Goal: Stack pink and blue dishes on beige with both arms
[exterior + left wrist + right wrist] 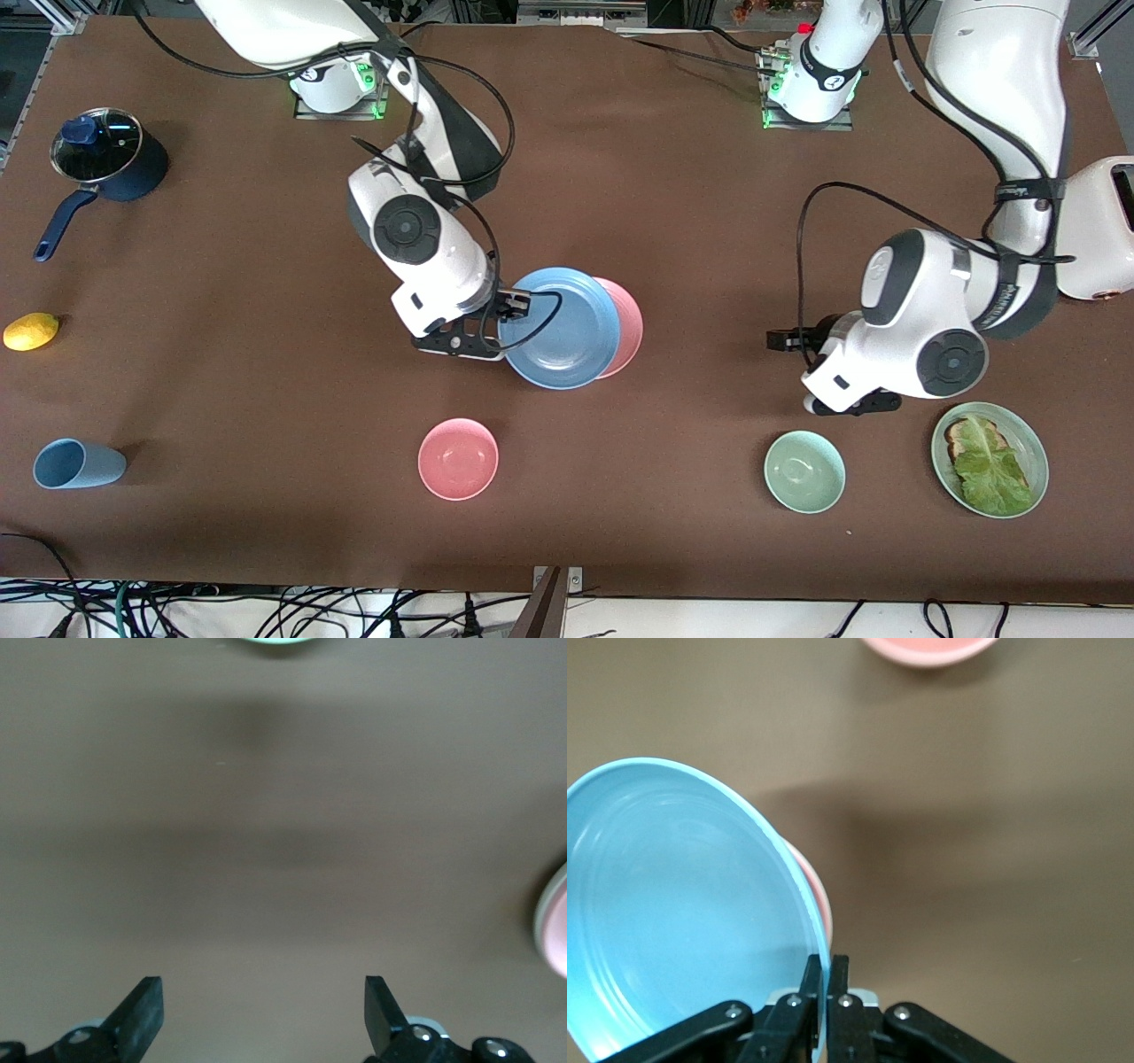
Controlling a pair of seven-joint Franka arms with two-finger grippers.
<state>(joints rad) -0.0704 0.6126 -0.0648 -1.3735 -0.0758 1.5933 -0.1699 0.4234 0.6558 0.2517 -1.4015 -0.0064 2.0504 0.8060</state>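
Blue plate pinched in right tool over pink plate.

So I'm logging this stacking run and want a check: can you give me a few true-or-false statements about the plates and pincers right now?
1. The right pincer is shut on the blue plate's rim. True.
2. The blue plate overlaps the pink plate. True.
3. The left pincer holds the pale green bowl. False: it is open and holds nothing.
4. The pink bowl sits on the blue plate. False: it rests on the table, nearer the front camera.
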